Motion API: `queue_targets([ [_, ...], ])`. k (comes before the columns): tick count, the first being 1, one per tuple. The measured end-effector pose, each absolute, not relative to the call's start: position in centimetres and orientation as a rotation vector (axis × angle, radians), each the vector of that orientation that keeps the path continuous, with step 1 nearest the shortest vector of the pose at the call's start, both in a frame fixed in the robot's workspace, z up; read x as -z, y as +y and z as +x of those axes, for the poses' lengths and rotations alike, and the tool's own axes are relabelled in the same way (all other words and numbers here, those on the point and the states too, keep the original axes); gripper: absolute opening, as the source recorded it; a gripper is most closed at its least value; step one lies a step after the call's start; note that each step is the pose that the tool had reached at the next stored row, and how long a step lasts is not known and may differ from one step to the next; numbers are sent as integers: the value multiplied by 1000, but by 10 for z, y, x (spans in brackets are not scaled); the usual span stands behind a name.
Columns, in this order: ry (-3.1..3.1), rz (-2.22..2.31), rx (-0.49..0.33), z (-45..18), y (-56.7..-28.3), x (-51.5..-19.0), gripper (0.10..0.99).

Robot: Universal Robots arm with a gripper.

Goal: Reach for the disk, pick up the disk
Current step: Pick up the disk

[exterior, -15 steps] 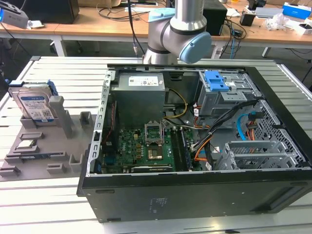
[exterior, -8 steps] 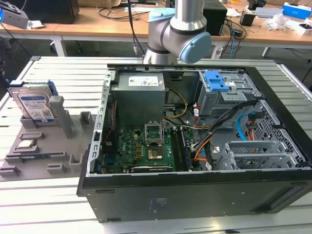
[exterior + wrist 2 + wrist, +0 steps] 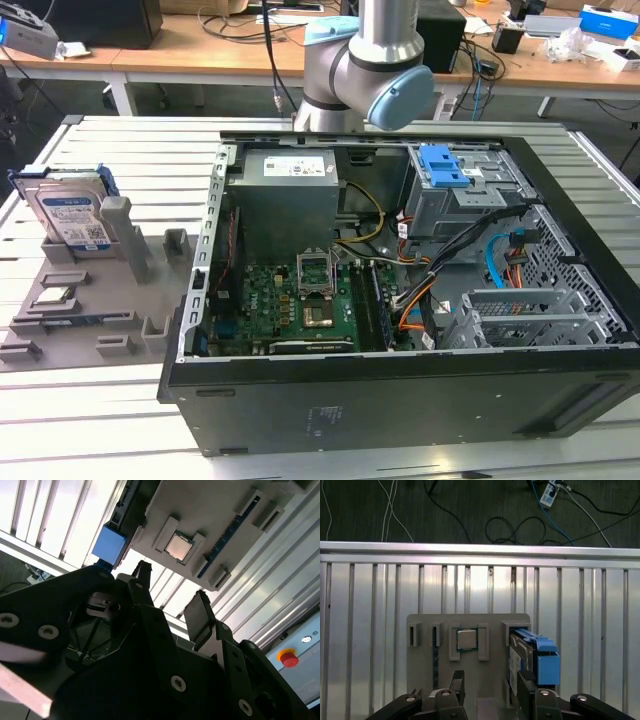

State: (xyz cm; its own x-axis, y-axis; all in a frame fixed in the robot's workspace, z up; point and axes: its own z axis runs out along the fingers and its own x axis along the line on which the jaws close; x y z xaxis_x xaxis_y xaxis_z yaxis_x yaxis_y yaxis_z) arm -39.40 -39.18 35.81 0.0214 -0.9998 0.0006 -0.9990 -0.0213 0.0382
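The disk [image 3: 68, 214] is a silver drive with a white-and-blue label and a blue frame. It stands on edge in a grey holder plate [image 3: 100, 300] at the exterior view's left. In the first wrist view the disk [image 3: 518, 655] sits in a slot of the plate [image 3: 470, 625], its blue frame [image 3: 545, 660] beside it. My gripper [image 3: 491, 689] hangs above the plate, open, with nothing between its black fingers [image 3: 457, 682]. One finger is close to the disk's end. The second wrist view shows the open gripper [image 3: 172, 590] and the blue frame [image 3: 109, 545].
A small square processor chip [image 3: 466, 639] lies in a pocket of the plate. An open computer case [image 3: 400, 290] fills the exterior view's right. The slatted metal table [image 3: 370, 605] ends at a rail, with cables [image 3: 510, 525] on the floor beyond. A red button [image 3: 289, 658] sits nearby.
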Motion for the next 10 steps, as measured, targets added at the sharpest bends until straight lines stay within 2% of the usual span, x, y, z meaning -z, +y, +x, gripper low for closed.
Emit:
queue_targets([
  [10, -2178, 2225, 41, -394, -372, -358, 545],
])
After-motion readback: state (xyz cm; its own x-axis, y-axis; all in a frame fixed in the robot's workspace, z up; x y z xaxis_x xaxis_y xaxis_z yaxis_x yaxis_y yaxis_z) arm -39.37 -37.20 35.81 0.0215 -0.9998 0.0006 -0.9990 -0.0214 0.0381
